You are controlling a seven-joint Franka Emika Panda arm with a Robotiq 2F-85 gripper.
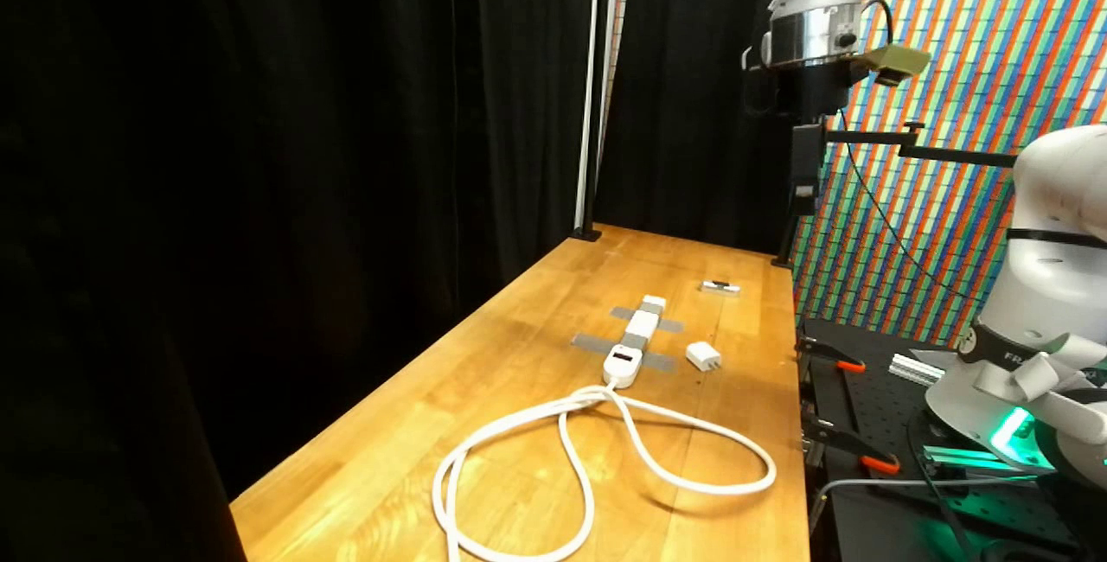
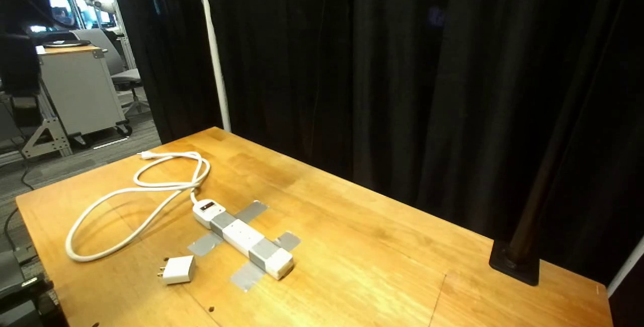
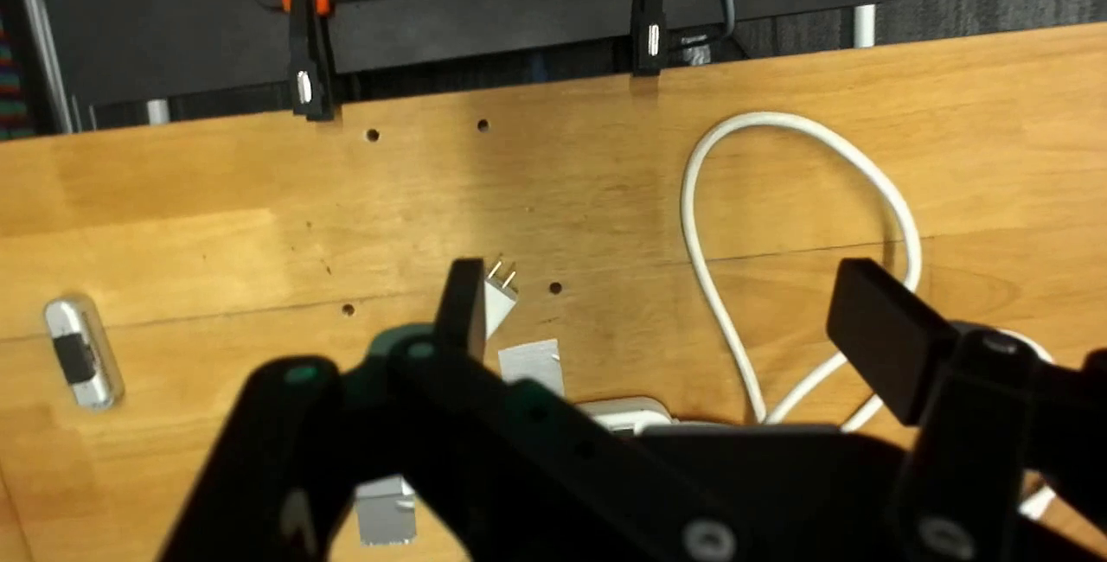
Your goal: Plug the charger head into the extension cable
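The charger head (image 1: 703,356), a small white block with metal prongs, lies on the wooden table in both exterior views, beside the extension cable (image 2: 243,235). That cable's narrow white socket block is strapped down with grey tape, and its thick cord (image 1: 515,413) spreads in loose loops. High above the table hangs my gripper (image 1: 804,199), well clear of both things. In the wrist view the gripper (image 3: 670,311) is open, nothing between its fingers. There, one finger (image 3: 460,307) partly covers the charger head (image 3: 496,304), and the gripper body hides most of the socket block (image 3: 630,408).
A small flat silver-and-dark item (image 3: 84,354) lies farther along the tabletop (image 2: 362,266). Black clamps with orange tips (image 3: 309,52) grip the table edge nearest the robot base. A post's black foot (image 2: 514,262) stands at a corner, and dark curtains (image 2: 402,90) hang behind.
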